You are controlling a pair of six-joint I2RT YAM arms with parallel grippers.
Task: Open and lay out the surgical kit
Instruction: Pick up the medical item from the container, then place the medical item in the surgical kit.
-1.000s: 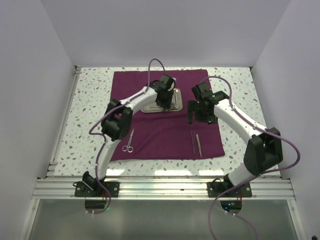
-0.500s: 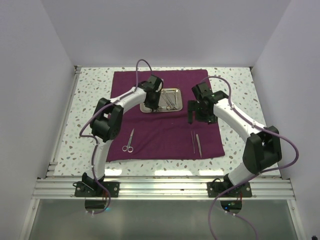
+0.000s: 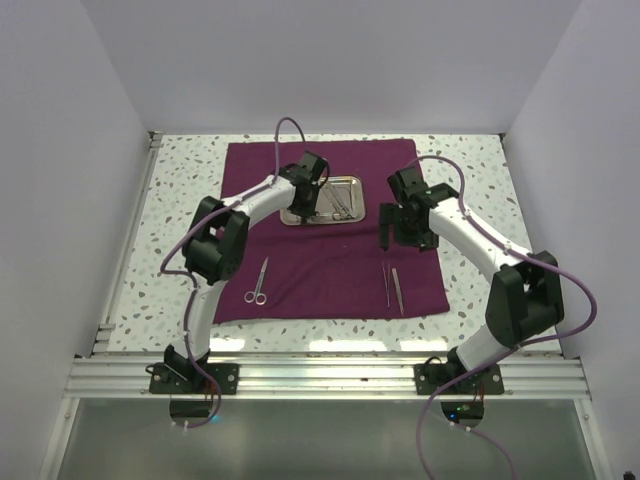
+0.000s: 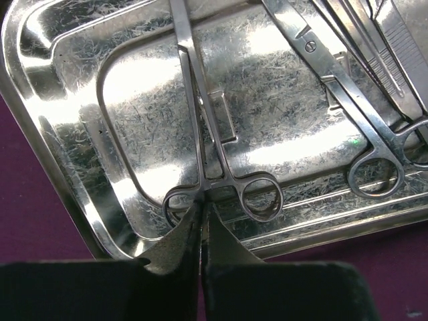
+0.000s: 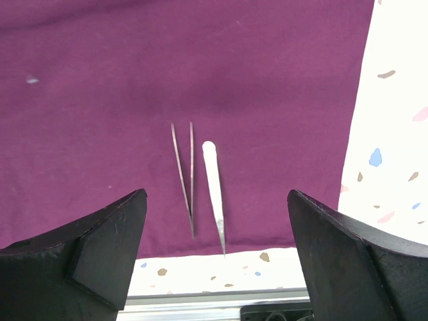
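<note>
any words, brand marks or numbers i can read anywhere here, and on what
None readable in any view.
Steel tray: scratched bare metal, no legible stamp.
Ring-handled forceps and scissors: no legible engraving.
Cloth wrap and tweezers: plain, no label.

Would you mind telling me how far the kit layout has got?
Done: cloth spread flat, scissors and two tweezers laid on it. In hand: left tool pinches ring-handled forceps in the tray; right tool open above the tweezers. Left: that forceps and the tray's other instruments.
</note>
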